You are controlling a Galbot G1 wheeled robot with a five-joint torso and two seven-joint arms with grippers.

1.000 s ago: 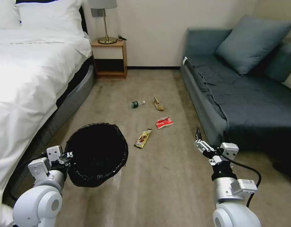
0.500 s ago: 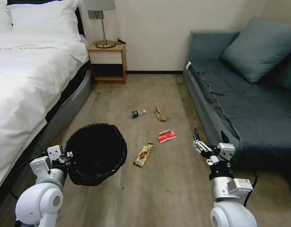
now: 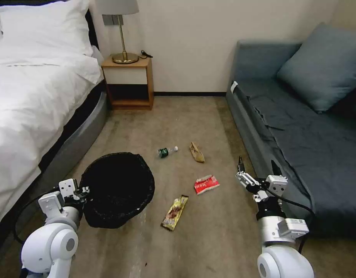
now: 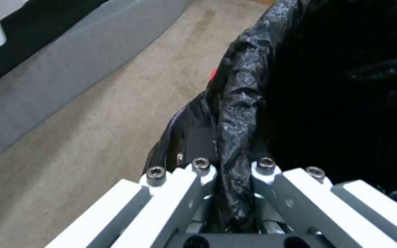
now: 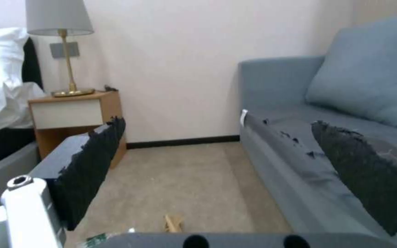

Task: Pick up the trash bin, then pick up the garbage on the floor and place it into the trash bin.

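On the left, the left gripper (image 3: 84,192) is clenched on the near rim of the trash bin (image 3: 116,183), pinching a fold of its crinkled black bag (image 4: 235,144) between its fingers (image 4: 201,172); the bin hangs above the carpet (image 3: 208,235), beside the bed (image 3: 27,116), with its opening facing up. The garbage lies on the carpet in 4 pieces, all apart from each other and from the bin. The small bottle (image 3: 167,151) lies on its side just beyond the bin, its white cap toward the sofa side. The brown-yellow wrapper (image 3: 174,212) lies nearest the robot, just right of the bin. The tan paper (image 3: 197,152) sits right of the bottle, and the red-white packet (image 3: 206,184) lies between the tan paper and the wrapper, a little further right. The right gripper (image 3: 258,166) hangs above the carpet next to the front edge of the sofa (image 3: 301,127), its 2 dark fingers (image 5: 93,155) spread wide with nothing between them.
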